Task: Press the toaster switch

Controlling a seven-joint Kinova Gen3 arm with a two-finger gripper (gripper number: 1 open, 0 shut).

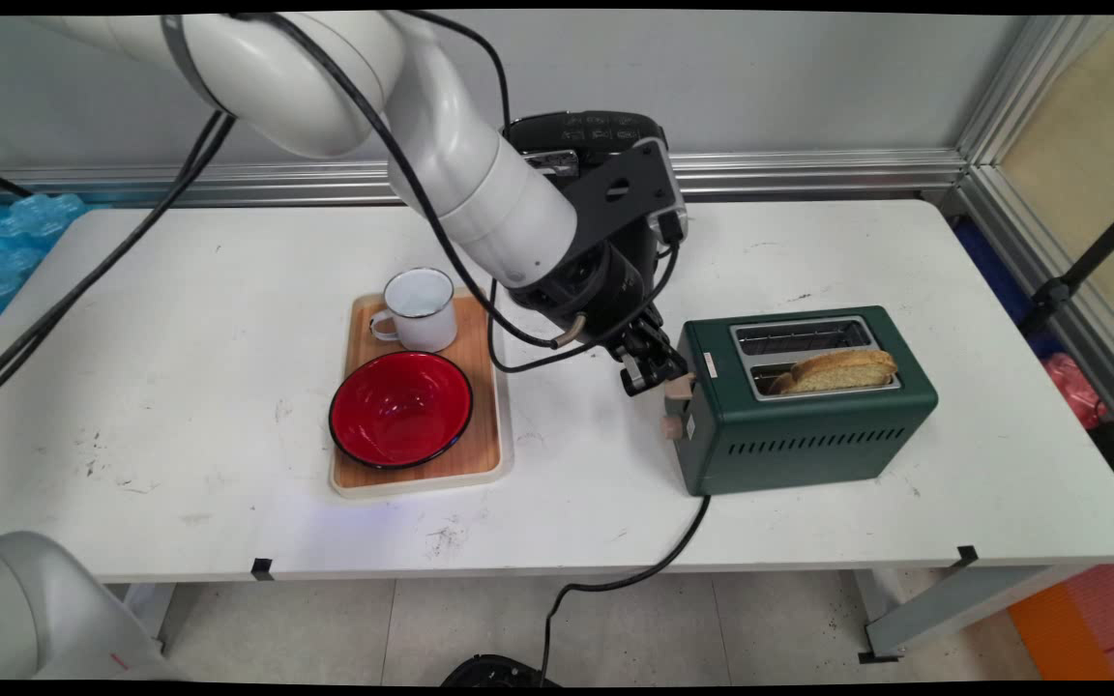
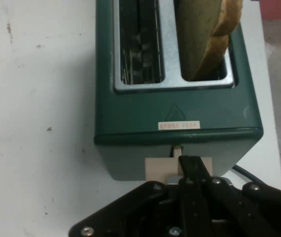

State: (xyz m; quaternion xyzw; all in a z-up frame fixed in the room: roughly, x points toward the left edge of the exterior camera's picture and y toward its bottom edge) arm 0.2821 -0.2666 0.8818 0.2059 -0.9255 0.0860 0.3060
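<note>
The small pale lever (image 1: 679, 387) (image 2: 156, 169) sticks out of the near end of the green toaster (image 1: 808, 430) (image 2: 180, 111), and my tool (image 1: 651, 373) (image 2: 194, 165) is right at it. In the hand view the two black fingers look pressed together with nothing between them, and their tip sits against the top of the lever. I cannot tell how hard it pushes.

A slice of bread (image 1: 842, 369) (image 2: 204, 34) stands tall in one slot, sticking up above the top. The other slot is empty. A little round knob (image 1: 672, 426) sits just under the lever.

The toaster stands on the right part of the white desk (image 1: 180, 387), and its black cord (image 1: 659, 556) hangs off the near edge. Well to the left lies a wooden tray (image 1: 487, 425) with a red bowl (image 1: 400, 408) and a white mug (image 1: 419, 309) on it.
</note>
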